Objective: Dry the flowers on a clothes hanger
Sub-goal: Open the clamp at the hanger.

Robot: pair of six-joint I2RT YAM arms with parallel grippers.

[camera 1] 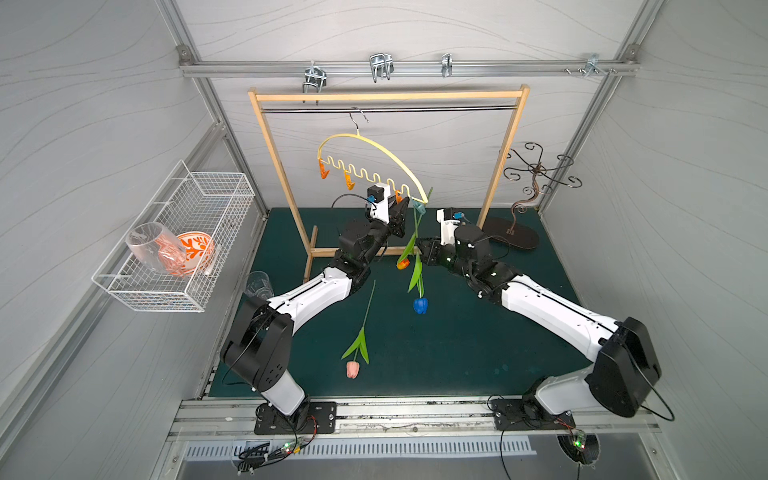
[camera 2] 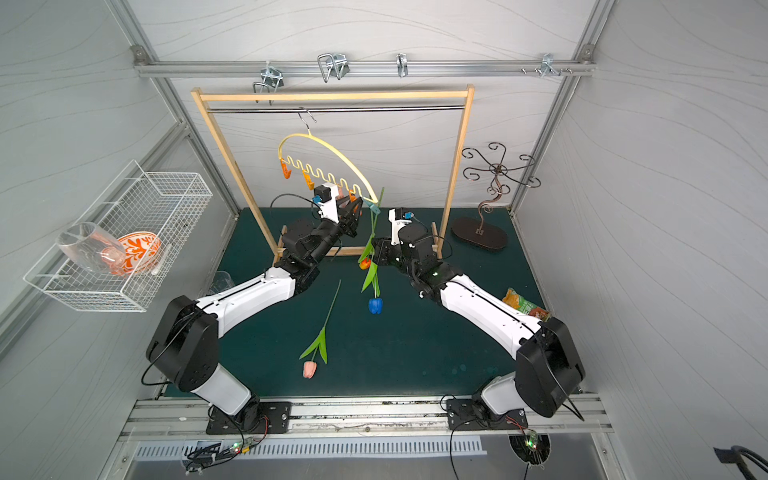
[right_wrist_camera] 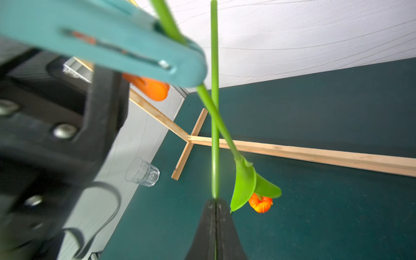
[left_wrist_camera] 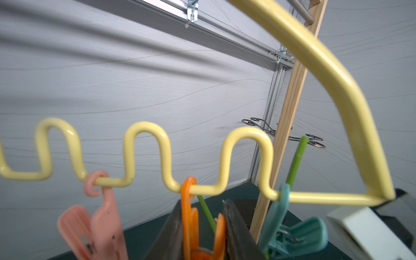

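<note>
hanger (left_wrist_camera: 319,58) hooked on the rod (camera 1: 415,109) of the wooden rack (camera 1: 390,97), hanging tilted, low end toward your right arm. your left claw (left_wrist_camera: 202,203) is up at that low end, its two black fingers pressed against either side of the orange clothespin (left_wrist_camera: 186,216) next to the teal clothespin (right_wrist_camera: 112,40); a thin green stem end shows between the fingers at the pin. your right claw (right_wrist_camera: 215,201) is closed tight on the straight stem of the blue tulip (camera 1: 420,305), head down, off the counter (camera 1: 457,353). orange tulip (right_wrist_camera: 260,204) hangs head-down, its stem clamped in the teal clothespin; the two stems cross in the right wrist view. pink tulip (camera 1: 352,369) lies flat on the counter between your arms, head toward the front edge, touching nothing else.
</note>
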